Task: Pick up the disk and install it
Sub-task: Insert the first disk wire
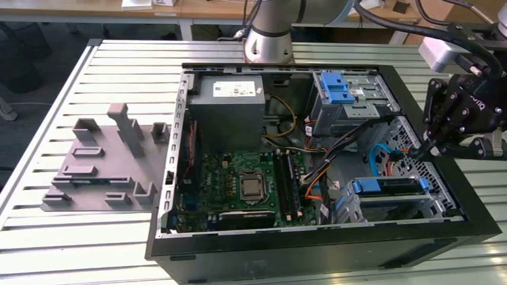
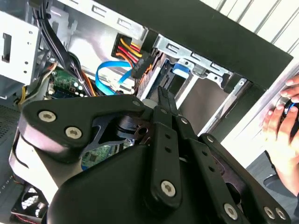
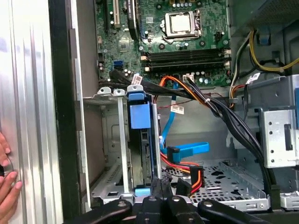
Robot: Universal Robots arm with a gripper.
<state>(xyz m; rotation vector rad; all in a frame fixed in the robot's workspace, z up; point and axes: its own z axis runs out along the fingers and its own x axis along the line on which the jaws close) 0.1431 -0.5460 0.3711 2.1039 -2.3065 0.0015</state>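
While on edge in its cage [image 3: 106, 96], disk [image 3: 140, 116] lengthwise toward the motherboard [image 3: 187, 37], pincer [image 3: 160, 182] together.

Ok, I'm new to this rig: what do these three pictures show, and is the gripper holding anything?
One robot arm works over an open computer case on a slatted table. The exterior view looks on from off the arm; both wrist views ride on the arm, behind its gripper. The gripper is shut with nothing in it, its tips close by the disk, which stands in its blue frame in the drive cage. A person's hand rests on the table beside the case.
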